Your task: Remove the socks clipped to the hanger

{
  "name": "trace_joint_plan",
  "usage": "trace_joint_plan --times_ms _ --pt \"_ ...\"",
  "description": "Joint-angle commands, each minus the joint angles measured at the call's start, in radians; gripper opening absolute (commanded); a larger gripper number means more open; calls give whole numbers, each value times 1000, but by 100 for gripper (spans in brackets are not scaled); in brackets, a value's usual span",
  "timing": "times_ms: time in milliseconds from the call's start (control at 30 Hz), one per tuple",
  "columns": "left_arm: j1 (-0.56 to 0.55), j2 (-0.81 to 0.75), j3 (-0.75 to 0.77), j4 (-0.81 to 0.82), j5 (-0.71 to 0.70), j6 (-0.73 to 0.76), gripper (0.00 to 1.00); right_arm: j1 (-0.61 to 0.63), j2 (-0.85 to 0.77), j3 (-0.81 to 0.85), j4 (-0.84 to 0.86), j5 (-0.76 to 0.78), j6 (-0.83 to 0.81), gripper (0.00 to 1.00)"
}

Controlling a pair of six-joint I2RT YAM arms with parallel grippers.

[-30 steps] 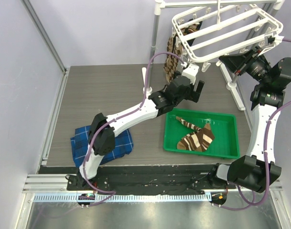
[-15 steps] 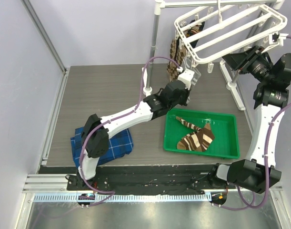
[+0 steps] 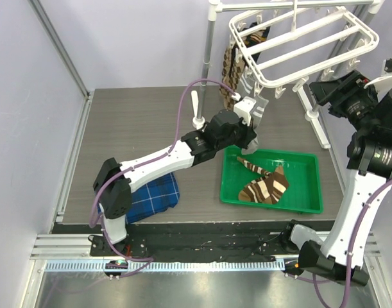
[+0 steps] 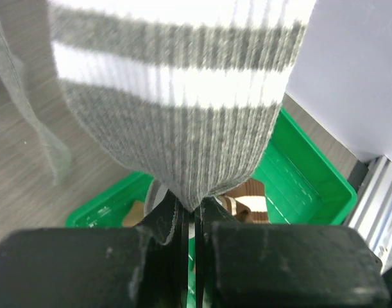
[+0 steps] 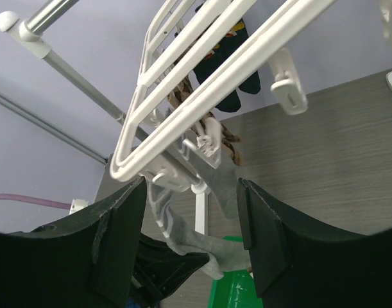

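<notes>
Grey sock (image 4: 183, 128) with white bands hangs from the white hanger (image 5: 133, 165); the left tool (image 4: 190, 215) pinches its lower end. Right tool (image 5: 190, 237) stands wide, empty, beneath the hanger.

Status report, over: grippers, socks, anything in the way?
Left gripper shut on grey sock, which hangs from hanger. Right gripper open beside hanger. Striped sock in tray. Pole close beside argyle sock.
</notes>
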Motion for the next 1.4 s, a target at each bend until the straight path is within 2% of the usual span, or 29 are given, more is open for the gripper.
trace_joint_plan --times_ms 0,167,267,333,533,700,1000,1133,1367 --pt "-1 -90 -62 87 54 -30 0 1 -69 25 -17 25 27 66" --pt "-10 -112 -93 148 59 -30 0 18 -60 40 -12 -29 58 65" --pt "-16 -115 -87 158 59 -33 0 59 -26 87 -32 -17 58 62" --pt "-21 -116 -80 161 59 -30 0 134 -5 101 -40 6 61 61" --pt "-44 -113 -67 168 33 -16 0 381 53 158 -150 236 -17 59" --pt "-65 -108 -70 185 -1 6 0 433 50 147 -166 405 -36 57" --pt "-96 -101 -59 202 -56 53 0 502 78 157 -171 483 -45 54" --pt "-107 -95 -54 205 -73 58 0 567 93 170 -186 612 -53 54" --pt "-122 -76 -42 201 -83 70 0 646 109 164 -178 736 -59 53"
